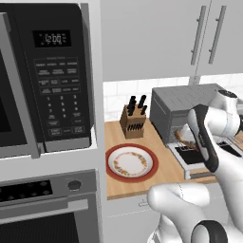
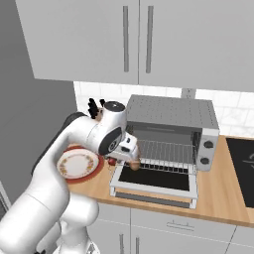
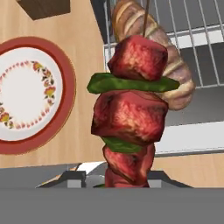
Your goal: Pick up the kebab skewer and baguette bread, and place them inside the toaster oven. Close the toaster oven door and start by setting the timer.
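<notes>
Hand (image 2: pixel 133 155) clenched on the kebab skewer (image 3: pixel 131 118), held at the left front of the open toaster oven (image 2: pixel 171 124), above the lowered toaster oven door (image 2: pixel 155 181). Baguette bread (image 3: pixel 151 52) lies on the wire rack (image 2: pixel 168 151) behind the skewer. Plate (image 2: pixel 77 164) on the counter (image 2: pixel 218 198) to the left.

Skewer (image 3: pixel 130 127) fills centre, running up from bottom edge: red meat chunks with green pepper slices between, thin stick tip poking out top. Jaws closed on its lower end, mostly hidden by meat. Bread (image 3: pixel 175 70) behind skewer, lying across front edge of wire rack (image 3: pixel 197 26). Open door (image 3: pixel 192 131) below rack. Red-rimmed plate (image 3: pixel 30 94) left on wooden counter (image 3: pixel 83 43). Dark wooden block (image 3: pixel 43 8) at top left.
</notes>
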